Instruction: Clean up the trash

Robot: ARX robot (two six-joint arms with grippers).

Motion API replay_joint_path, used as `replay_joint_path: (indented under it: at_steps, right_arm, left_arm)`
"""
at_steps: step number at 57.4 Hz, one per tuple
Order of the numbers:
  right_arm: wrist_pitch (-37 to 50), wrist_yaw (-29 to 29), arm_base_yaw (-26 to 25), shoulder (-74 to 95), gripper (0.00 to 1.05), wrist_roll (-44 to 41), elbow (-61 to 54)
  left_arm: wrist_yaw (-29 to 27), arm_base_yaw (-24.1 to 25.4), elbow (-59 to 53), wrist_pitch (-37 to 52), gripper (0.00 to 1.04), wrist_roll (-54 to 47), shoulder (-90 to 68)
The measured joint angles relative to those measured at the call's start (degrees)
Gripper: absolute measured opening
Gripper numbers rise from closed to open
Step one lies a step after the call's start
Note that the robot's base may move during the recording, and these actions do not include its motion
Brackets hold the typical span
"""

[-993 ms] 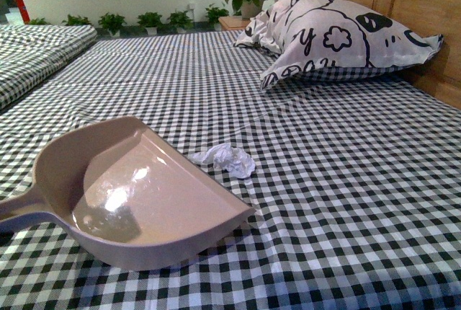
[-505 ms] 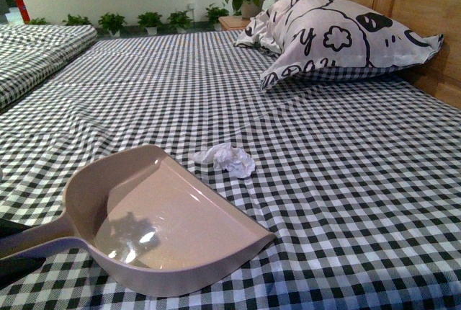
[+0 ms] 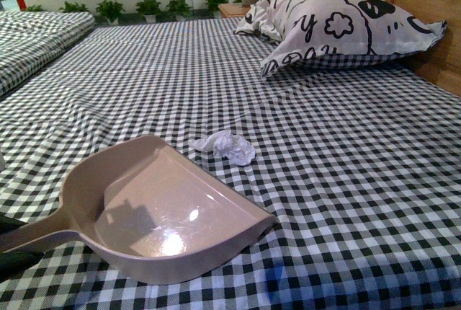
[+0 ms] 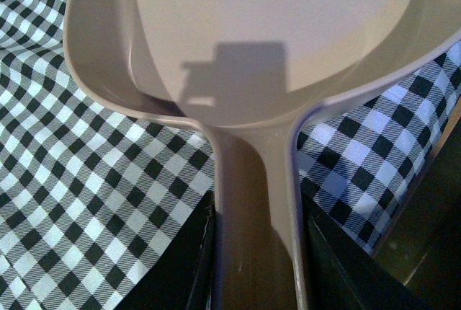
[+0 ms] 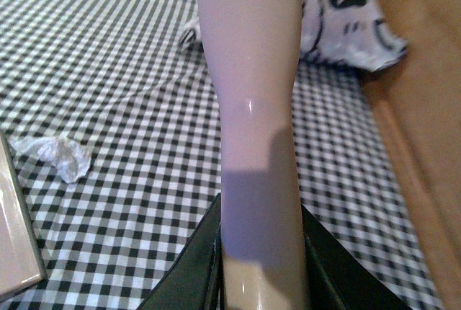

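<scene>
Left gripper (image 4: 256,267) was clamped on the dustpan handle (image 4: 256,209), fingers tight against both sides. The mauve dustpan (image 3: 169,213) lay on the checked bedsheet (image 3: 346,180), mouth toward the trash (image 3: 227,145). The white wad sat just beyond the pan's lip, not touching. Right gripper (image 5: 261,267) gripped a pale handle (image 5: 252,94), its working end out of view. Printed pillow (image 3: 338,25) lay well beyond.

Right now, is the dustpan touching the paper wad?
Apart. The front view shows a strip of checked sheet between the dustpan rim and the paper wad.
</scene>
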State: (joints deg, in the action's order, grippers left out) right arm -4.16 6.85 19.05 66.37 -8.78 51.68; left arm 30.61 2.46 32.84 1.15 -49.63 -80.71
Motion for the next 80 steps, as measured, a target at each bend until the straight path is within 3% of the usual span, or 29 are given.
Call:
replay_joint_path:
  at_steps: [15,27,52,57,70,80]
  right_arm:
    - [4.6,0.7,0.3,20.9,0.21,-3.7,7.7]
    - [0.9,2.1,1.7,34.5,0.21,-4.3,14.8]
    - [-1.3,0.0,10.1,45.6,0.21,-3.7,19.8]
    - [-4.3,-3.1,11.1,44.9,0.21,-3.3,19.4]
    - [-14.5,-24.5,12.3,34.3,0.21,-5.0,13.3]
    - [-14.8,-24.0,10.6,27.7,0.20,-7.3,10.2]
  left_arm:
    - [0.0,0.0,0.0,0.0,0.29,0.0,0.0]
    - [0.0,0.0,0.0,0.0,0.29,0.0,0.0]
    - [0.0,0.0,0.0,0.0,0.29,0.0,0.0]
    - [0.0,0.0,0.0,0.0,0.29,0.0,0.0]
    - [0.0,0.0,0.0,0.0,0.29,0.0,0.0]
    - [0.0,0.0,0.0,0.0,0.29,0.0,0.0]
